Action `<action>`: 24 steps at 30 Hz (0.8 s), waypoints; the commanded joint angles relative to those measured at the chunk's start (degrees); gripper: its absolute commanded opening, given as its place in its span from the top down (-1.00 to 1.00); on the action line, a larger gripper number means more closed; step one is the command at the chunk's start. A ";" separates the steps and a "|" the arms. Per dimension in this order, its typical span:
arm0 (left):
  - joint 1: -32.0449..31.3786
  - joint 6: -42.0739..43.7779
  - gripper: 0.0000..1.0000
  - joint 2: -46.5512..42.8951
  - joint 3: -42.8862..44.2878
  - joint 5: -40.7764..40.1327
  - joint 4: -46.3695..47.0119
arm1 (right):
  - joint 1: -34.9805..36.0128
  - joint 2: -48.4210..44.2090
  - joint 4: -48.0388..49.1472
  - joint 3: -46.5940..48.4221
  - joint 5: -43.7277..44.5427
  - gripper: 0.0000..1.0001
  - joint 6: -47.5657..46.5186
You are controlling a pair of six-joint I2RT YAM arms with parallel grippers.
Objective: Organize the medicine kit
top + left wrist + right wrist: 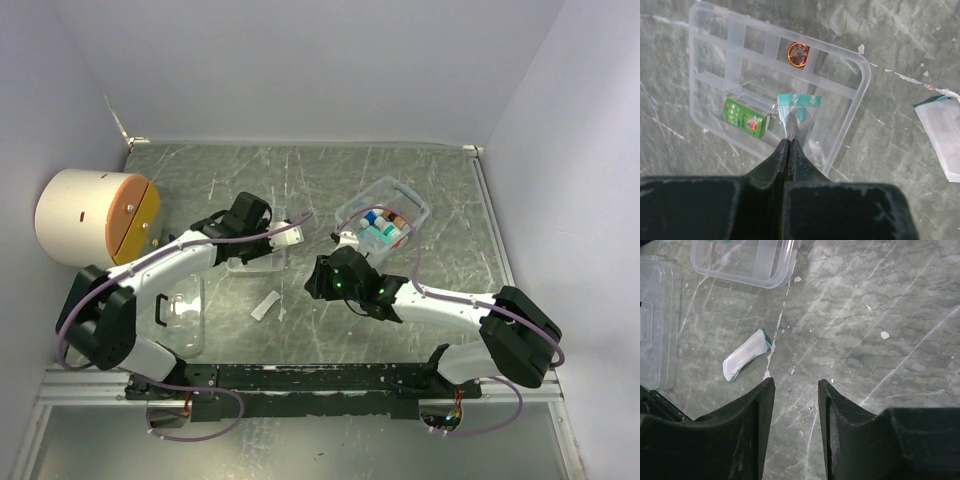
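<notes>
Nearest the arm bases, on your left side, the clear lid (pixel 182 315) lies flat on the table (pixel 450 250), with its black handle (pixel 160 311) on the side toward the left edge. Just to its right, a loose white sachet (pixel 266 305) with a teal end lies alone on the marbled surface.

Your right gripper (pixel 796 384) hangs to the right of that sachet. Its fingers are spread with nothing between them, and its wrist view shows only bare table in the gap.

A little farther out, your left gripper (pixel 790 142) is pressed together, pinching the end of a teal-and-clear sachet (pixel 799 106) over the divided tray (pixel 860 85). The tray rests on the table, apart from the lid and the case. A green box (pixel 744 117) lies in a compartment just left of the pinched sachet, and a round red-and-gold tin (pixel 798 54) sits in a compartment farther out.

Beyond your right gripper, the medicine kit (pixel 352 210) itself, the clear case body, stands open on the table. It holds small items (pixel 380 225) of several colours, too small to name.

Level with it at the far left, a big white-and-orange cylinder (pixel 85 215) sits at the table's edge.
</notes>
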 commanded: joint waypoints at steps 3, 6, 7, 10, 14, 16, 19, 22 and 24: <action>-0.08 7.94 0.86 5.75 2.70 2.67 -2.16 | -0.17 -1.11 1.55 -0.48 -0.14 0.20 0.05; 0.06 8.51 0.86 5.85 2.22 3.01 -1.65 | -0.17 -1.36 2.05 -1.07 -0.16 0.20 0.05; 0.21 8.63 0.86 5.83 1.88 2.57 -1.43 | -0.19 -1.24 2.03 -1.02 -0.08 0.20 -0.06; 0.36 8.16 0.86 5.90 0.80 1.92 -0.40 | -0.18 -0.37 2.23 -0.82 -0.33 0.20 -0.16; 0.38 7.47 0.84 7.13 0.04 1.73 -0.22 | -0.19 0.99 2.15 0.07 -1.05 0.20 -0.28; 0.50 7.77 0.86 8.24 -0.36 0.62 -0.02 | -0.17 1.33 2.24 0.09 -1.25 0.20 -0.28; 0.69 7.56 0.83 9.71 -0.14 -0.60 -0.17 | -0.14 1.15 2.30 -0.16 -1.14 0.20 -0.19; 0.84 7.01 0.66 10.24 0.39 -0.32 -0.46 | -0.19 0.85 2.30 -0.47 -1.03 0.20 -0.19; 0.80 6.64 0.50 9.97 0.59 -0.48 -0.47 | -0.16 0.74 2.21 -0.58 -1.00 0.20 -0.20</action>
